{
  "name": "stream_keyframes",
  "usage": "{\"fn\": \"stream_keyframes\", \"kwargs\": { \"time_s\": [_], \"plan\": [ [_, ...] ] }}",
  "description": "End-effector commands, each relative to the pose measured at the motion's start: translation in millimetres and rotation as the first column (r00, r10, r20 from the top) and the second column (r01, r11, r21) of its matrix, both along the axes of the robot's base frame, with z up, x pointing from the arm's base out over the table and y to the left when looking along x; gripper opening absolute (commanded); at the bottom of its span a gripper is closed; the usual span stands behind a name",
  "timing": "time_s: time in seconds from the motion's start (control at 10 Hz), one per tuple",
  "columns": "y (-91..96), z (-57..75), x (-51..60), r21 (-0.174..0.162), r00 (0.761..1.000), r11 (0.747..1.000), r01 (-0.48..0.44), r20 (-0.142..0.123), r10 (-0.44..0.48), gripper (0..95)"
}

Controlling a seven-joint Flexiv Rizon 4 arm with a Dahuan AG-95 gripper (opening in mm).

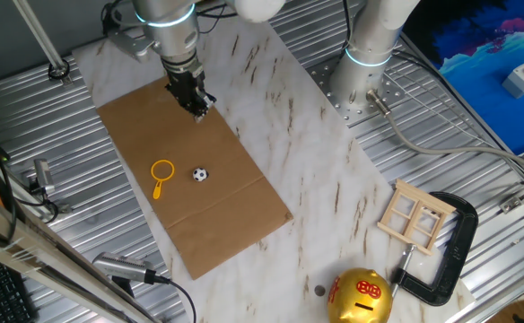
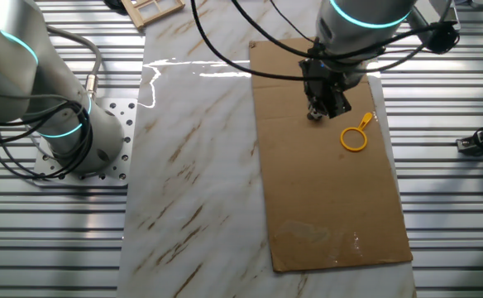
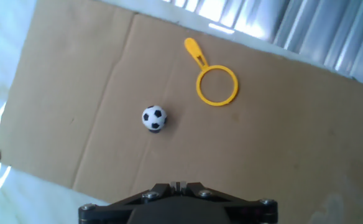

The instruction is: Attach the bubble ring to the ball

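Note:
The yellow-orange bubble ring [image 1: 161, 174] lies flat on the brown cardboard sheet [image 1: 226, 215], handle toward the near edge. It also shows in the other fixed view [image 2: 356, 135] and the hand view [image 3: 215, 81]. The small black-and-white ball [image 1: 199, 174] rests on the cardboard just right of the ring, apart from it; in the hand view [image 3: 154, 118] it lies below and left of the ring. In the other fixed view the ball is hidden behind the hand. My gripper [image 1: 199, 111] hovers above the far part of the cardboard, fingers together and empty.
A gold piggy bank [image 1: 361, 296] with red marks stands at the near table edge. A small wooden window frame [image 1: 414, 218] and a black C-clamp [image 1: 450, 251] lie to the right. A second arm's base [image 1: 370, 63] stands at the back right.

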State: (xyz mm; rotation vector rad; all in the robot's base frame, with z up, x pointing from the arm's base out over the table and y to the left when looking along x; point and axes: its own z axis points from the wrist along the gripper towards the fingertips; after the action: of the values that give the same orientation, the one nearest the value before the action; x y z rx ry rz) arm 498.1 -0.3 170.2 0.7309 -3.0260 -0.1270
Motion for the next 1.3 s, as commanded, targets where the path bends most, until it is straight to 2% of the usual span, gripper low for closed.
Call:
{"fn": "stream_keyframes", "kwargs": {
  "time_s": [0.1, 0.2, 0.4, 0.7, 0.8, 1.0, 1.1, 1.3],
  "plan": [
    [0.4, -0.5, 2.2, 0.005, 0.999, 0.999, -0.033, -0.03, 0.033, 0.0],
    [1.8, -3.1, 6.1, 0.019, 0.996, 0.997, -0.077, -0.036, 0.078, 0.0],
    [4.3, -13.4, 30.7, 0.017, 0.994, 0.996, -0.09, -0.059, 0.09, 0.0],
    [-11.5, -35.0, 71.6, 0.036, 0.99, 0.992, -0.123, -0.065, 0.125, 0.0],
    [-18.0, -46.5, 90.0, 0.041, 0.988, 0.99, -0.131, -0.074, 0.134, 0.0],
    [-19.4, -57.2, 100.6, 0.043, 0.988, 0.99, -0.134, -0.077, 0.137, 0.0],
    [-16.4, -66.9, 108.5, 0.046, 0.988, 0.99, -0.133, -0.078, 0.136, 0.0],
    [-7.8, -72.6, 111.2, 0.038, 0.987, 0.99, -0.137, -0.079, 0.139, 0.0]
  ]
}}
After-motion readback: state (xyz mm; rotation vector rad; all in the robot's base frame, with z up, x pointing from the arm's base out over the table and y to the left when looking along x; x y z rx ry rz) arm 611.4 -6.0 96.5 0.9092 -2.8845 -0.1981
